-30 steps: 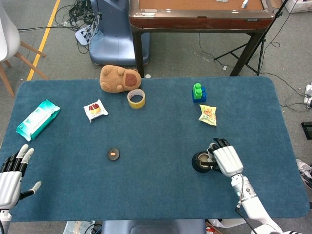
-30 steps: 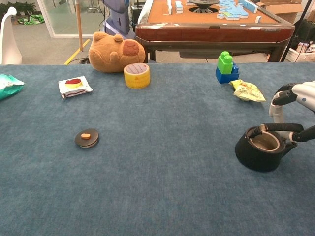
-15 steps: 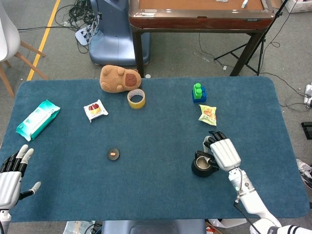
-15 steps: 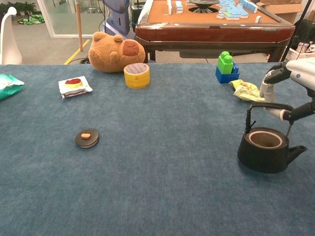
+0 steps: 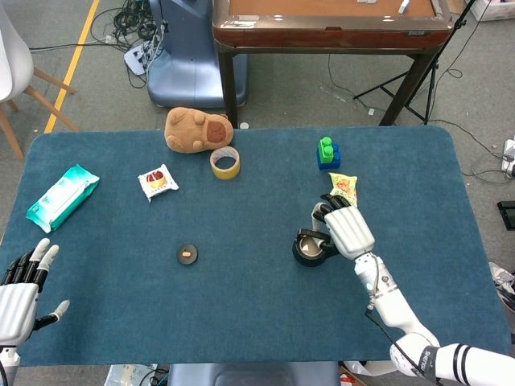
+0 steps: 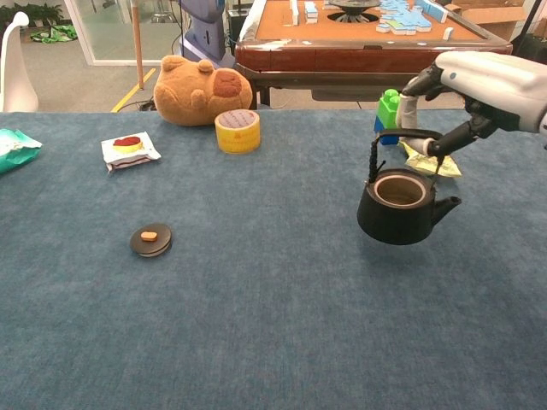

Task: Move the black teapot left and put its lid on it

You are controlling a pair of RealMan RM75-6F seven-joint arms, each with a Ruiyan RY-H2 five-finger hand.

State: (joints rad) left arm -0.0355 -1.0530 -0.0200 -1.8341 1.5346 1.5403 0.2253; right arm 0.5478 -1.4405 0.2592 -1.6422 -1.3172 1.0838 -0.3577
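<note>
The black teapot (image 6: 400, 205) hangs by its wire handle just above the blue cloth, mouth uncovered, spout pointing right. My right hand (image 6: 479, 85) grips that handle from above; the head view has the right hand (image 5: 346, 229) over the teapot (image 5: 308, 249), right of the table's middle. The round black lid (image 6: 150, 239) with an orange knob lies flat on the cloth far to the left, seen as the lid (image 5: 187, 254) from the head. At the near left corner my left hand (image 5: 20, 293) hovers with fingers spread and holds nothing.
A yellow tape roll (image 6: 238, 131), a brown plush toy (image 6: 201, 89) and a snack packet (image 6: 129, 149) lie at the back left. Green and blue blocks (image 6: 391, 116) and a yellow packet (image 6: 430, 157) sit behind the teapot. A teal wipes pack (image 5: 62, 196) lies far left.
My right hand has lifted the teapot off the cloth by its handle and carried it left and away from the front edge. The lid and my left hand have stayed put.
</note>
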